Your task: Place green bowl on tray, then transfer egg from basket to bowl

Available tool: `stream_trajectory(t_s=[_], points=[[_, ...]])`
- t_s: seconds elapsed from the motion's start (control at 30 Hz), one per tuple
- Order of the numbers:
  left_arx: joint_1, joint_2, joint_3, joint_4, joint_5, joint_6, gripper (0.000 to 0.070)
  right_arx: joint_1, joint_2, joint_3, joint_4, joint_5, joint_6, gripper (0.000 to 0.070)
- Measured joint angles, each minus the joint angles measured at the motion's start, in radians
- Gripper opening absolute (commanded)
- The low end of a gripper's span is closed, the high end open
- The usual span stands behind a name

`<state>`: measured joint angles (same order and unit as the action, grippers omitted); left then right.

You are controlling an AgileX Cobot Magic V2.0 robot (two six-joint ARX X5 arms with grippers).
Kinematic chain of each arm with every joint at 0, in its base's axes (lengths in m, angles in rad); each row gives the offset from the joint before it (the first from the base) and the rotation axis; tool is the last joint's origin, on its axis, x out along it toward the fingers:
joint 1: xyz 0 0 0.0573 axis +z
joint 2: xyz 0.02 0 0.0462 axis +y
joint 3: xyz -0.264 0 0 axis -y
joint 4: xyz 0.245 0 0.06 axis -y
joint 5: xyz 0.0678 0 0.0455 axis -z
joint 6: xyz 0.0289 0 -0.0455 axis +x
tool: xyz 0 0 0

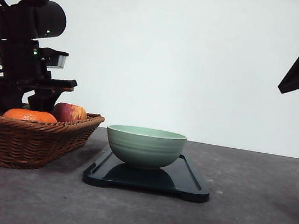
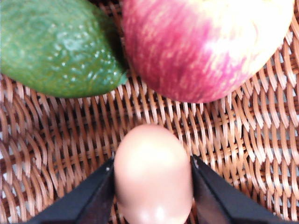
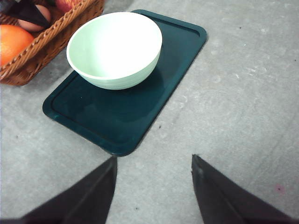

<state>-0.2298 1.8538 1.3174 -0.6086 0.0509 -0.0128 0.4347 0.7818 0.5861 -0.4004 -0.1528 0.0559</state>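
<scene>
Green bowl: sits on tray.
Left claw: clamped on egg in basket.
Right claw: apart, above table.

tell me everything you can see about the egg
The egg is a smooth, pale pinkish-brown oval with a soft sheen, lying in the woven wicker basket. The left gripper has a dark finger against each of its sides. An apple and a bumpy green fruit sit just beyond it, not touching.

egg bottom cut off
</scene>
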Motion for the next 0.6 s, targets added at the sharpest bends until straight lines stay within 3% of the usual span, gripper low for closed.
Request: stream_trajectory(t_s=[0.17, 0.6], points=[[0.000, 0.000, 0.010, -0.028, 0.000, -0.002, 0.0183, 0.000, 0.000, 0.000, 0.000, 0.000, 0.000, 0.0314], [0.000, -0.011, 0.176, -0.287, 0.000, -0.002, 0.0184, 0.000, 0.000, 0.000, 0.000, 0.000, 0.000, 0.0314]])
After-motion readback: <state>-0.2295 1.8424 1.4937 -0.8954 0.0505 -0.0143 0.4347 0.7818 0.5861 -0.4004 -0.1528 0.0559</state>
